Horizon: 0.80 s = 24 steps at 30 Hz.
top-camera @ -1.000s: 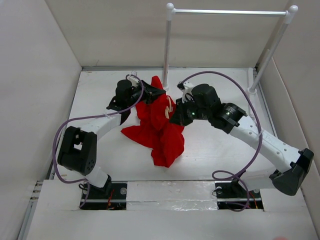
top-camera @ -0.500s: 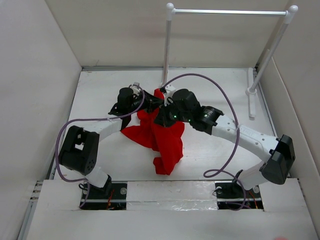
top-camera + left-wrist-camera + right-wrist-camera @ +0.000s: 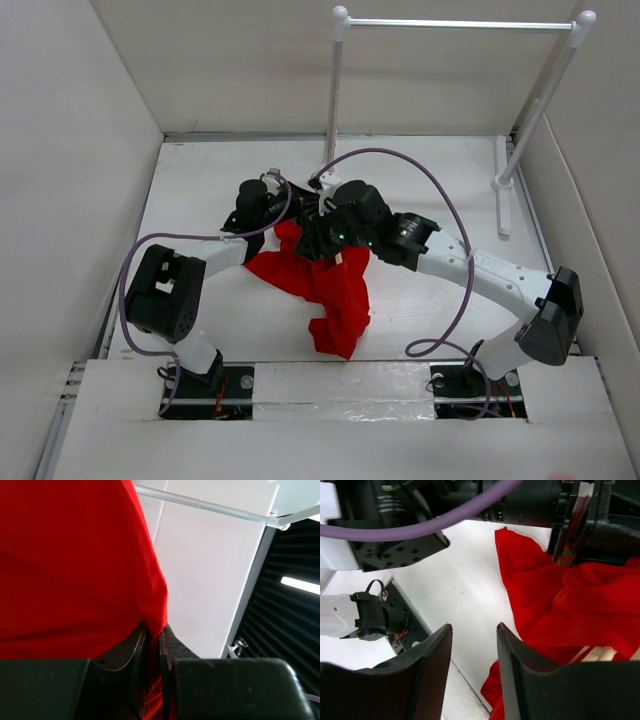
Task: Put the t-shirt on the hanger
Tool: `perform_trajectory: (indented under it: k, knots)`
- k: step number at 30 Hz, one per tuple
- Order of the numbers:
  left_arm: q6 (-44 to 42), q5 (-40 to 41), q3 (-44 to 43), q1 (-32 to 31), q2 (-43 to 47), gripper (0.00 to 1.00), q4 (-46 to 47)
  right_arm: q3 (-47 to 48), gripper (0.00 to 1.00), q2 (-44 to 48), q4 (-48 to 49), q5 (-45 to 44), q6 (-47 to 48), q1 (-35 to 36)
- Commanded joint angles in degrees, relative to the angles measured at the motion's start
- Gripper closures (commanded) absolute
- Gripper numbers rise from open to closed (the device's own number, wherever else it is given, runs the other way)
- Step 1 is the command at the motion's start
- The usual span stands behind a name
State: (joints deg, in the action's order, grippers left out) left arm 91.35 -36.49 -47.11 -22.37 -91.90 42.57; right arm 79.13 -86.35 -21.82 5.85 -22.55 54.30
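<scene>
The red t-shirt (image 3: 335,295) hangs bunched from my left gripper (image 3: 285,205) and trails over the table toward the front. In the left wrist view the left gripper (image 3: 154,630) is shut on a fold of the t-shirt (image 3: 75,570). My right gripper (image 3: 325,242) hovers over the cloth just right of the left one. It is open in the right wrist view (image 3: 474,627), with bare table and an edge of the t-shirt between its fingers. A pale beige bit of the hanger (image 3: 604,653) pokes out from under the t-shirt (image 3: 590,600); the rest is hidden by cloth and my right gripper.
A white rail (image 3: 460,22) on two posts (image 3: 333,100) stands at the back right of the table, and it also shows in the left wrist view (image 3: 200,503). White walls close in the table (image 3: 200,170) on three sides. Purple cables loop from both arms.
My right gripper has swung left over the t-shirt and opened, after being shut a second ago. The t-shirt has sagged lower toward the front. The left gripper keeps its hold.
</scene>
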Motion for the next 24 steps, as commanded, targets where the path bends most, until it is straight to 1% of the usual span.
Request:
perform_trajectory:
  k: [1,2,3,6,7,8,9,10,11,12,14,15,16,17,19,20,21,23,24]
  knots:
    - [6.47,-4.38,-0.7,-0.57,0.49,1.0,12.71,2.6,0.5,0.82,-4.1,-2.51,-0.22,0.19]
    - [6.47,-4.2,-1.05,-0.57,0.23,1.0,13.15,3.04,0.44,1.61,-4.45,-2.77,-0.65,0.19]
    - [6.56,-4.2,-1.4,-0.57,0.05,1.0,13.16,3.22,0.42,2.4,-4.63,-2.94,-0.83,0.19]
    - [6.56,-4.47,-2.81,-0.05,-0.39,1.0,13.07,3.75,0.41,5.92,-6.82,-5.4,-1.53,0.19]
    - [6.56,-4.64,-3.33,-0.04,-0.47,1.0,13.07,3.23,0.44,6.97,-7.09,-5.49,-1.8,0.19]
    - [6.65,-4.73,-3.6,-0.04,-0.48,1.0,12.89,2.44,0.51,9.68,-7.53,-8.45,-2.5,-0.33]
    - [6.65,-4.82,-3.6,-0.04,-0.48,1.0,12.89,0.25,0.85,11.18,-7.62,-8.83,-2.76,-0.34]
    - [6.73,-4.82,-3.51,-0.04,-0.48,1.0,13.07,-1.33,0.98,12.5,-7.71,-8.92,-3.38,-1.99]
    - [6.73,-4.91,-3.51,-0.04,-0.39,1.0,13.07,-2.92,1.0,14.0,-7.71,-7.97,-4.08,-2.7]
    - [6.91,-4.91,-3.34,-0.04,-0.21,1.0,13.24,-6.67,1.0,16.71,-7.71,-7.43,-4.43,-2.71]
    - [6.91,-4.73,-3.42,0.49,-0.12,1.0,13.42,-10.56,1.0,19.1,-7.71,-6.82,-5.66,-3.5]
    - [6.91,-4.9,-3.51,0.49,-0.12,1.0,13.25,-12.32,0.99,21.11,-7.97,-6.73,-6.19,-3.5]
    - [7.0,-4.91,-3.86,0.49,0.05,1.0,13.24,-15.12,0.9,22.09,-8.23,-6.73,-6.98,-3.5]
    - [6.82,-4.82,-4.04,0.49,0.05,1.0,12.9,-16.19,0.71,22.79,-8.58,-6.46,-8.29,-3.5]
    - [6.3,-4.64,-4.48,0.49,0.49,1.0,12.02,-17.6,0.54,24.29,-9.11,-6.98,-9.26,-2.37]
    - [6.03,-4.29,-4.65,0.49,0.75,1.0,11.32,-18.13,0.49,24.56,-9.55,-8.03,-9.71,-1.75]
    - [5.77,-4.29,-4.65,0.49,1.1,1.0,10.88,-18.14,0.41,24.65,-9.64,-9.0,-9.8,0.08]
    - [5.68,-4.03,-4.74,0.49,1.28,1.0,10.43,-17.96,0.34,23.77,-9.73,-11.37,-9.89,1.94]
    - [5.68,-4.03,-4.57,0.49,1.63,1.0,10.34,-17.79,0.33,23.25,-9.73,-11.73,-9.8,3.43]
